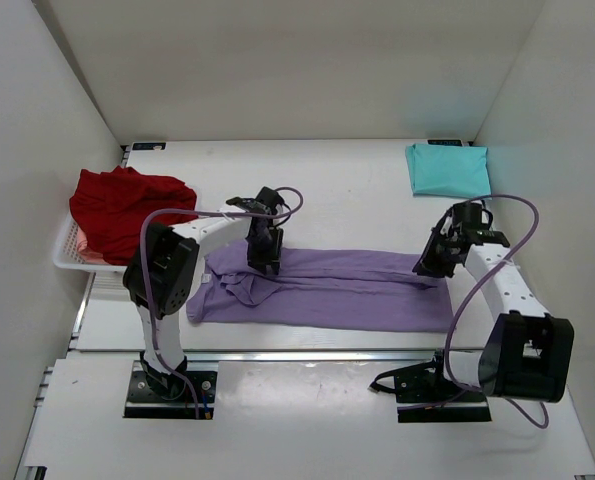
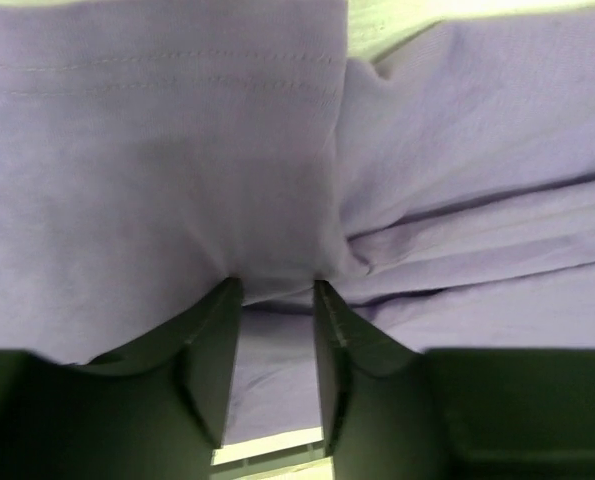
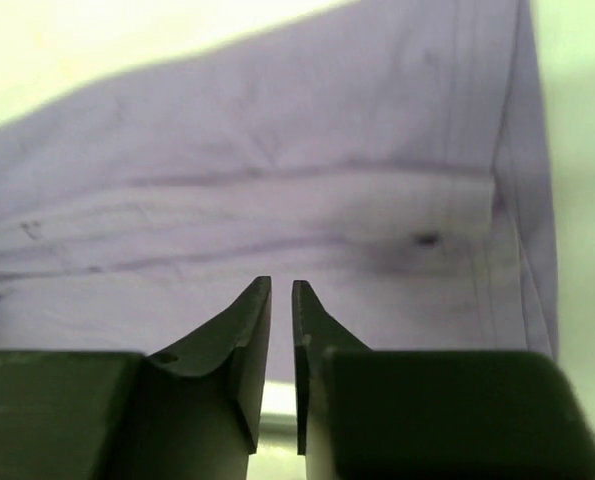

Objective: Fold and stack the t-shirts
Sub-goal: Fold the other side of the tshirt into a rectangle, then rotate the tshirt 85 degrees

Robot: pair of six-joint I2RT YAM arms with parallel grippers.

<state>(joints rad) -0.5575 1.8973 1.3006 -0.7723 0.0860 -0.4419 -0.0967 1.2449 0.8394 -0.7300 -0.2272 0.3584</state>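
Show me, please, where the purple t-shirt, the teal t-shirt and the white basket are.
purple t-shirt [image 1: 357, 292]: top view, middle of its long folded body.
teal t-shirt [image 1: 449, 170]: top view, centre of the folded square.
white basket [image 1: 70, 252]: top view, bare slotted part at its front edge.

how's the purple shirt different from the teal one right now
The lavender shirt lies as a long, wrinkled band across mid-table; the teal shirt is a compact, neat rectangle at the far right corner. The left gripper and right gripper are near the lavender shirt's ends; neither is near the teal shirt. Both shirts lie on the table.
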